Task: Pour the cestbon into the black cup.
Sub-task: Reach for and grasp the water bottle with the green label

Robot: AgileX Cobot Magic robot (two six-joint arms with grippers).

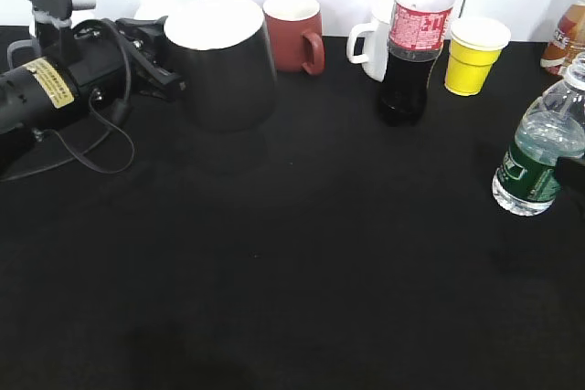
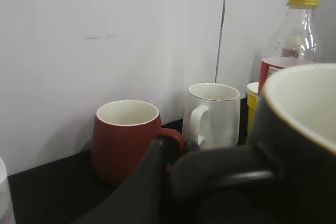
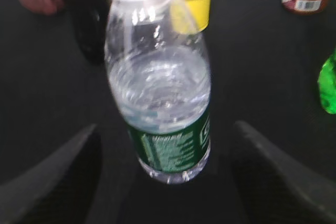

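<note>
The cestbon [image 1: 539,148], a clear bottle with a dark green label and water inside, stands at the table's right edge. In the right wrist view the cestbon [image 3: 163,103] sits between my right gripper's [image 3: 165,127] two fingers, which are spread wide and do not touch it. Only a dark bit of that gripper [image 1: 572,173] shows in the exterior view. The black cup [image 1: 219,61], white inside, is at the back left. My left gripper [image 1: 160,66] is shut on its handle [image 2: 231,171]. The cup's rim [image 2: 299,108] fills the right of the left wrist view.
Along the back stand a reddish-brown mug [image 1: 294,32], a white mug [image 1: 370,47], a red-labelled cola bottle [image 1: 413,52], a yellow paper cup [image 1: 475,54] and an orange-labelled bottle [image 1: 567,34]. A bright green object [image 3: 328,82] lies right of the cestbon.
</note>
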